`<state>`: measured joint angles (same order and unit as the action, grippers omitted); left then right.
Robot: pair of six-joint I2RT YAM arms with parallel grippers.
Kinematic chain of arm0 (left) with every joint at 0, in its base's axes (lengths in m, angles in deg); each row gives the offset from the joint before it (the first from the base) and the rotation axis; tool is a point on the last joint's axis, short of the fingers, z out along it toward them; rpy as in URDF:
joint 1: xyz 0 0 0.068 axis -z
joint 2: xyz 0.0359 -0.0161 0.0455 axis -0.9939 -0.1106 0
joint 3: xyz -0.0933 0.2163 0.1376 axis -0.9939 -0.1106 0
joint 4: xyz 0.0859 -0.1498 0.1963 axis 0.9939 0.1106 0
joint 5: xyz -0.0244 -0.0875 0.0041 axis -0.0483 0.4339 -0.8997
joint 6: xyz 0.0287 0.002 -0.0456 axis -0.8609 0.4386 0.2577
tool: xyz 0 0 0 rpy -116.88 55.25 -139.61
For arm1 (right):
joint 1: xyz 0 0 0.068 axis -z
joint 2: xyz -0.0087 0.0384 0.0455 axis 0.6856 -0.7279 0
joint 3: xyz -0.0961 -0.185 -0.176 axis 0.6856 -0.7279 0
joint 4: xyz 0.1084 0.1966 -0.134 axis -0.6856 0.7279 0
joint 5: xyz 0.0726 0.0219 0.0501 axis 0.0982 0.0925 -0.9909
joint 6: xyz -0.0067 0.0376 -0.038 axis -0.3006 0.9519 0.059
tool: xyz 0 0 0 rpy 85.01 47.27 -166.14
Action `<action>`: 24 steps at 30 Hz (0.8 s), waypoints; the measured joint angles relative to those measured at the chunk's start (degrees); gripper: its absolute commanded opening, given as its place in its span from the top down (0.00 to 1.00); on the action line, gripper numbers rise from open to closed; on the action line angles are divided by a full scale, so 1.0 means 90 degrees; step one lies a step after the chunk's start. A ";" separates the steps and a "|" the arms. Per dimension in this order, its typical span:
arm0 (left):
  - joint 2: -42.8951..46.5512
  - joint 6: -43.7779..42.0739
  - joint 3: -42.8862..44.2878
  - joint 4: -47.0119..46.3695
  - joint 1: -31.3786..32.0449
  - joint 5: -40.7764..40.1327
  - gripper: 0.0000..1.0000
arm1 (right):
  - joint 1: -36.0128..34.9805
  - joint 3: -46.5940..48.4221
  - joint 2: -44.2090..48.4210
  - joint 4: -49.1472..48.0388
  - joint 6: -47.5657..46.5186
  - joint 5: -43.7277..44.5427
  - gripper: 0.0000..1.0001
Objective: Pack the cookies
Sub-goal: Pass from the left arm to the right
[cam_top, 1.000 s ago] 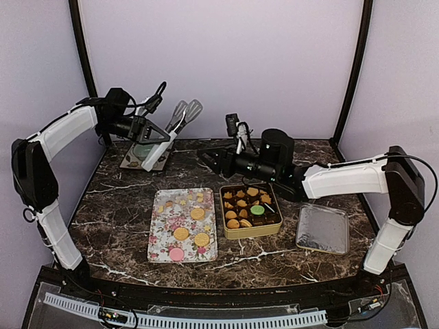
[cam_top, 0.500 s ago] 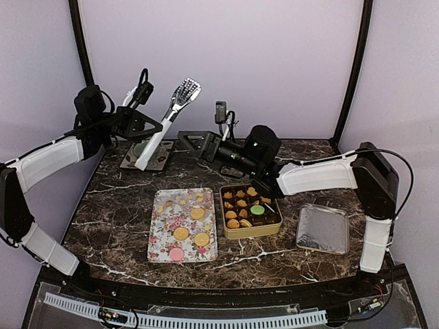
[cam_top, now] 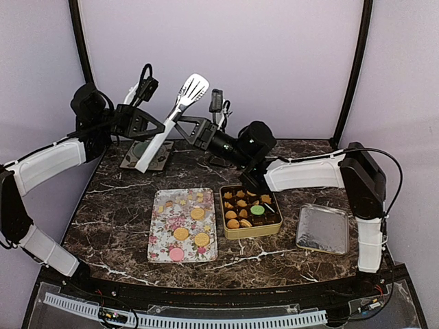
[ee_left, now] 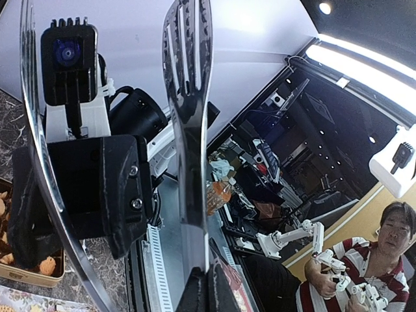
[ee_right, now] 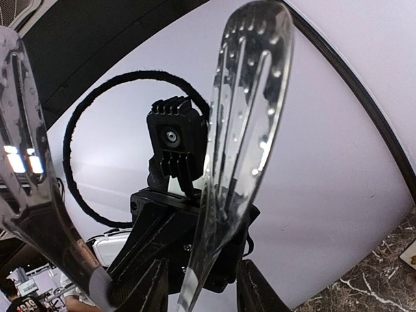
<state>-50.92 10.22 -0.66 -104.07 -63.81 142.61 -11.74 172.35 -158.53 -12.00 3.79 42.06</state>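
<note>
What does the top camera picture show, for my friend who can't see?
Above the back of a marble table, the left gripper holds metal tongs up, with the right gripper close beside them. In front lie a flowered tray and a gold tin, both with cookies.

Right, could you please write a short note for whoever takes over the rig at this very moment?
The left gripper is shut on the handle of the tongs and holds them high over the back of the table, blades up.
The right gripper is raised beside the tongs' neck; it does not grip them yet.
Loose cookies lie on the tray; others sit in the tin to its right.
Done: tongs picked up, some cookies in the tin.
Left: move the tray's cookies into the tin.
</note>
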 measured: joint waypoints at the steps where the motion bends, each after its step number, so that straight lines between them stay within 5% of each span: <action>1: -0.0007 0.0022 0.0000 -0.0034 0.0029 -0.0002 1.00 | -0.0002 0.0056 -0.0053 -0.0034 0.0032 -0.0012 0.66; 10: -0.0068 0.0153 0.0000 -0.0124 0.0114 -0.0070 1.00 | -0.0015 0.0571 -0.0588 -0.0510 0.0568 -0.0204 1.00; 14: -0.0066 0.0104 0.0000 -0.0182 0.0131 -0.0046 0.97 | 0.0000 0.0393 -0.0537 -0.0962 0.0843 -0.0243 1.00; 18: -0.0066 0.0027 -0.0136 -0.0175 0.0204 -0.0012 0.50 | 0.0007 -0.0114 -0.0347 -0.1154 0.0896 -0.0248 1.00; 21: -0.0066 -0.0068 -0.0189 -0.0066 0.0148 -0.0012 0.35 | 0.0097 -0.0801 0.0034 -0.0942 0.0714 -0.0321 1.00; 24: -0.0063 -0.0617 -0.0187 0.0459 -0.0063 -0.0044 0.02 | 0.0231 -0.1362 0.0559 -0.0119 0.0282 -0.0359 1.00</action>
<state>-51.48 4.67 -2.34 -99.94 -64.38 142.22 -9.66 160.09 -153.50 -13.07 6.32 38.82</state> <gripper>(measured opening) 0.705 0.027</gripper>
